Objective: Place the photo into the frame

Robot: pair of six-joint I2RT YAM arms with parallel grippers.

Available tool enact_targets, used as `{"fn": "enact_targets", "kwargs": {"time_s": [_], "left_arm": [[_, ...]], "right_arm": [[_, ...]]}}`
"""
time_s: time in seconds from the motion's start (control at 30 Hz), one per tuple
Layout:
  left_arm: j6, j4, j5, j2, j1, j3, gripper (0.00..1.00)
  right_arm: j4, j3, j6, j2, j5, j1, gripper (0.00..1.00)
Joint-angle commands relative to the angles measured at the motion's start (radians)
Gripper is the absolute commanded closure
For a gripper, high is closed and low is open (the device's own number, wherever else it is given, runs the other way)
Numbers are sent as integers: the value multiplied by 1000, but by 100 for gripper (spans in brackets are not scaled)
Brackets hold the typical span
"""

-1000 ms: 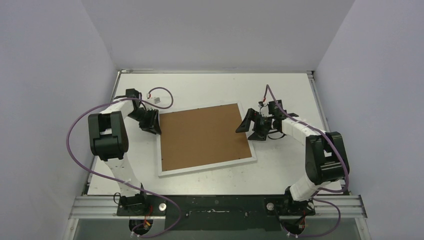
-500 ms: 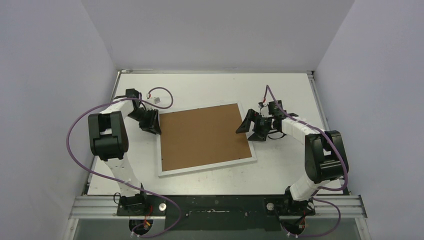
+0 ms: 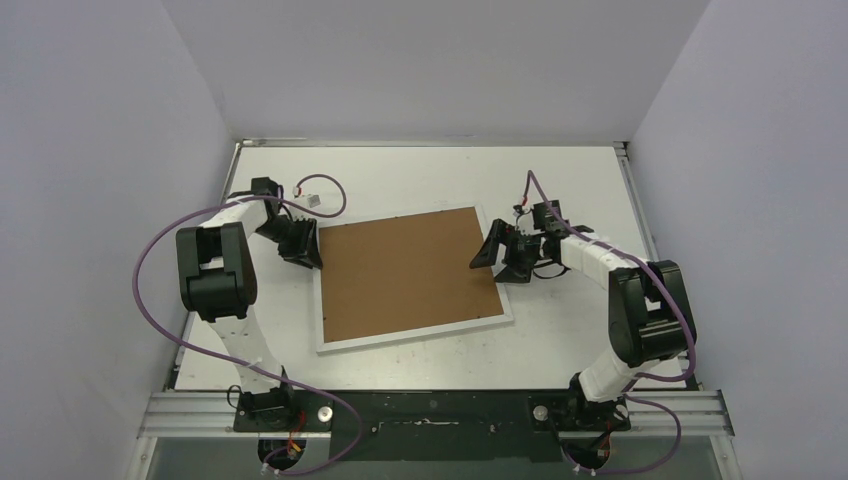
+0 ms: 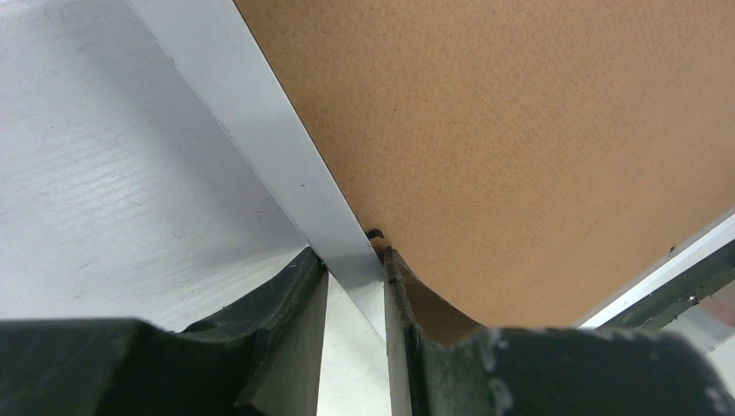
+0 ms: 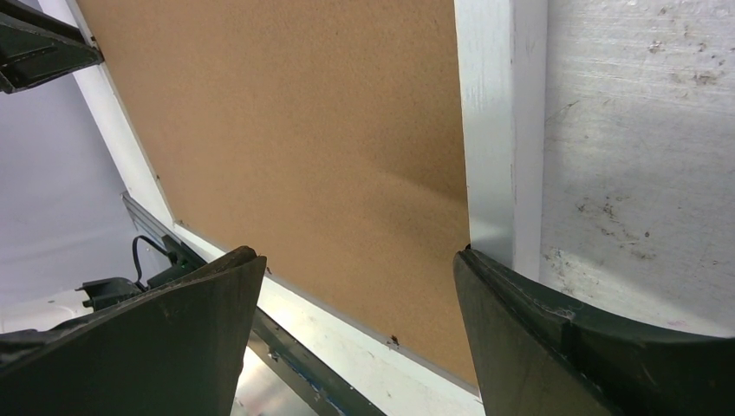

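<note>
While left fingers (image 4: 277,342) pinch frame (image 4: 264,130) | right fingers (image 5: 173,338) wide at frame edge

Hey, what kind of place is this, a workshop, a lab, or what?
Most likely a robotics lab test cell: left arm and right arm bolted to a metal rail, plain pale walls boxing in the white table, the frame lying on it.

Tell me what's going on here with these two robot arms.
A white picture frame lies flat on the table with a brown backing board on top. The left claw is pinched on the frame's left edge. The right claw is open at the frame's right edge, one finger over the board. The photo is not in sight.
</note>
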Motion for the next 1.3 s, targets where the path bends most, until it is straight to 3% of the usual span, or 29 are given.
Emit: {"fn": "enact_targets", "kwargs": {"time_s": [0.0, 1.27], "left_arm": [[30, 70, 17, 36, -13, 20, 96], [28, 68, 44, 38, -32, 28, 97]], "right_arm": [[-34, 19, -30, 35, 34, 29, 17], [-121, 80, -102, 126, 220, 115, 18]]}}
